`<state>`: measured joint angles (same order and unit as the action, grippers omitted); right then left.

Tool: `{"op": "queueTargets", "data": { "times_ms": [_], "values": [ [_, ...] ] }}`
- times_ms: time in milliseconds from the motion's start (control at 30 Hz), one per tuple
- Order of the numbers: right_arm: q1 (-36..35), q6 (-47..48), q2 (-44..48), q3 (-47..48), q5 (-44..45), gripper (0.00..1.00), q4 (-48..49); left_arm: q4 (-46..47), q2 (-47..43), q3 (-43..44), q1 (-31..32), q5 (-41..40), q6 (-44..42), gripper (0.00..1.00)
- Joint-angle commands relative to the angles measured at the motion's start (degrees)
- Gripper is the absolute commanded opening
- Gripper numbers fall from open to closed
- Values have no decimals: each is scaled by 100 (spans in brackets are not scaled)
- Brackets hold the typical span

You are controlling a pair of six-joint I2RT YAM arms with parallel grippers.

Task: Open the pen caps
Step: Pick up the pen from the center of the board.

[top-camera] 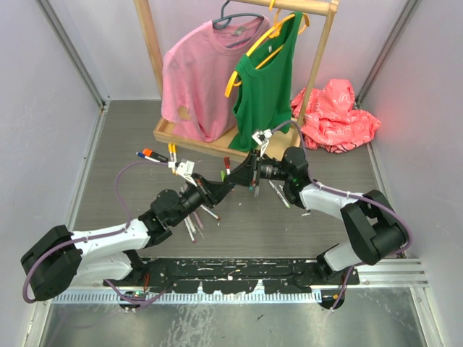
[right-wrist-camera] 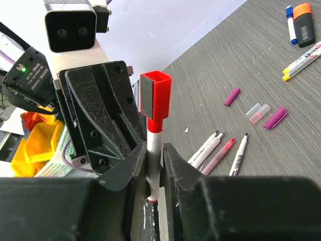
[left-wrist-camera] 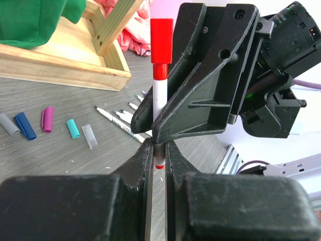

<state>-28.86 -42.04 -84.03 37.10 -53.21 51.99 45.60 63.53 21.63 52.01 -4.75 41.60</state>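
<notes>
Your left end effector [left-wrist-camera: 159, 153] is clamped on the lower barrel of the slim white plastic marker [left-wrist-camera: 159, 98]. Its red plastic cap [left-wrist-camera: 161, 40] stands free above both grips, off the worktop [left-wrist-camera: 50, 155]. Your right end effector [right-wrist-camera: 154, 158] pinches the barrel too. With neither holding the cap, pulling apart may only drag the barrel through one grip.

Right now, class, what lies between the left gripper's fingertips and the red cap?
The marker's white barrel, running from left gripper up to red cap; left wrist view shows it.
</notes>
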Motion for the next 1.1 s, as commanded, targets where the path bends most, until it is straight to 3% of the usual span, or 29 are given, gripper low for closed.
{"op": "queueTargets", "data": {
  "times_ms": [0, 300, 600, 900, 1067],
  "values": [
    [-41, 185, 8, 251, -82, 22, 183, 257, -101, 270, 25, -101, 44, 1],
    [-41, 305, 45, 321, -149, 10, 57, -30, -184, 304, 21, -120, 91, 22],
    [-32, 516, 77, 458, -206, 5, -332, -445, -586, 231, 22, -254, -55, 62],
    [-14, 716, 71, 649, -300, 3, -840, -1324, -1280, 235, 13, -448, -574, 94],
    [-5, 761, 38, 754, -455, 1, -1065, -1685, -1599, 310, -211, -88, -631, 98]
  ]
}}
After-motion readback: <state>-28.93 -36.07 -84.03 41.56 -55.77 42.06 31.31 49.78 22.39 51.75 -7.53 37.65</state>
